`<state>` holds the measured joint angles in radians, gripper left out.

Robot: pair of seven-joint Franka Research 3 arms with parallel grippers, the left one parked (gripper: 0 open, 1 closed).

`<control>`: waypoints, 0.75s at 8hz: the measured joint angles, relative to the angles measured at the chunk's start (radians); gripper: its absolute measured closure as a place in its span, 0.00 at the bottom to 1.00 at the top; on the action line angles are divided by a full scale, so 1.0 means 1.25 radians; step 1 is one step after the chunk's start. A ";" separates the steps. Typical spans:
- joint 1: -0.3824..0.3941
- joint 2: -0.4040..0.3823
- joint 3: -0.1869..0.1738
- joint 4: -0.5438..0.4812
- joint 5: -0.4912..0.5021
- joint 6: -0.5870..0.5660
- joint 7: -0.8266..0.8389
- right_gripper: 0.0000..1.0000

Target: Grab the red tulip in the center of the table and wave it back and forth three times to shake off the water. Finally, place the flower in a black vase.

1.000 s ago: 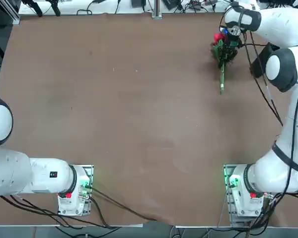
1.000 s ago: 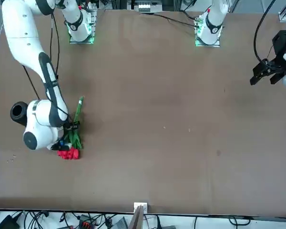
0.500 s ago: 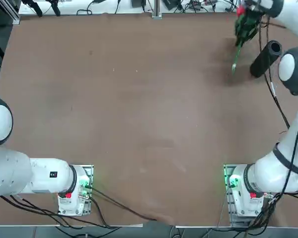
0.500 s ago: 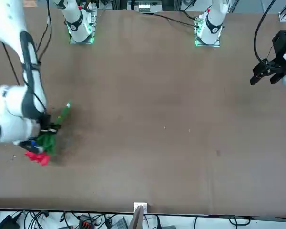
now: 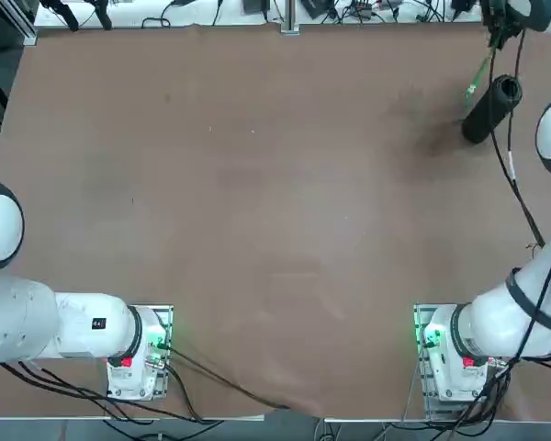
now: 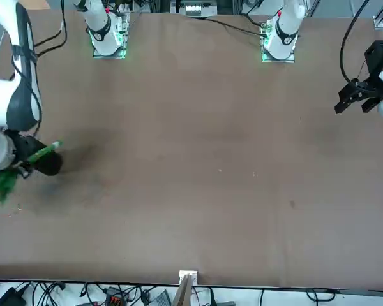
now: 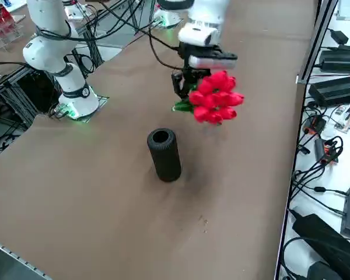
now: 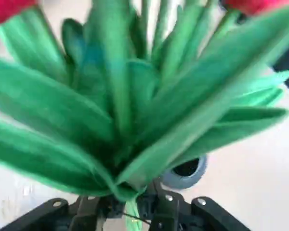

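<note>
**At the table's far right corner, the tulip swings out past the vase**

Over the right-hand far corner of the table [image 5: 257, 202], the right gripper [image 7: 186, 87] is clenched on the red tulip [image 7: 217, 98], holding it in the air by the base of its leaves. A second ago the flower hung further toward the middle of the table, and the arm hid the black vase. Since then the arm has carried the bunch outward in a sweep, so that in the top view only the thin green stem [image 5: 478, 73] still shows, slanting down next to the vase's mouth, while the blooms have passed out of that view. The black vase [image 5: 492, 107] is now uncovered, standing upright on the table; the side view shows the flower above and beyond it, well clear of the round mouth.

My reading is that this is one stroke of the shaking, not yet the placing: the stem is tilted and off to one side of the mouth, not lined up over it. How many of the three waves are done I cannot tell. The insertion remains, and it calls for the stem to be brought upright over the opening first.

Counted: one bunch of red tulips, one black vase, one working gripper on the flower. Nothing else of the task lies on the table.
</note>
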<state>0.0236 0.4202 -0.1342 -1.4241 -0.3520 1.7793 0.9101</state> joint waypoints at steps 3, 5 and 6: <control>-0.009 -0.090 -0.084 0.005 -0.042 0.019 0.024 0.86; -0.011 -0.167 -0.118 0.002 -0.049 0.020 -0.012 0.86; -0.013 -0.190 -0.139 0.001 -0.049 0.027 -0.053 0.86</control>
<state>0.0069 0.1824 -0.3084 -1.4227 -0.4133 1.8132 0.8440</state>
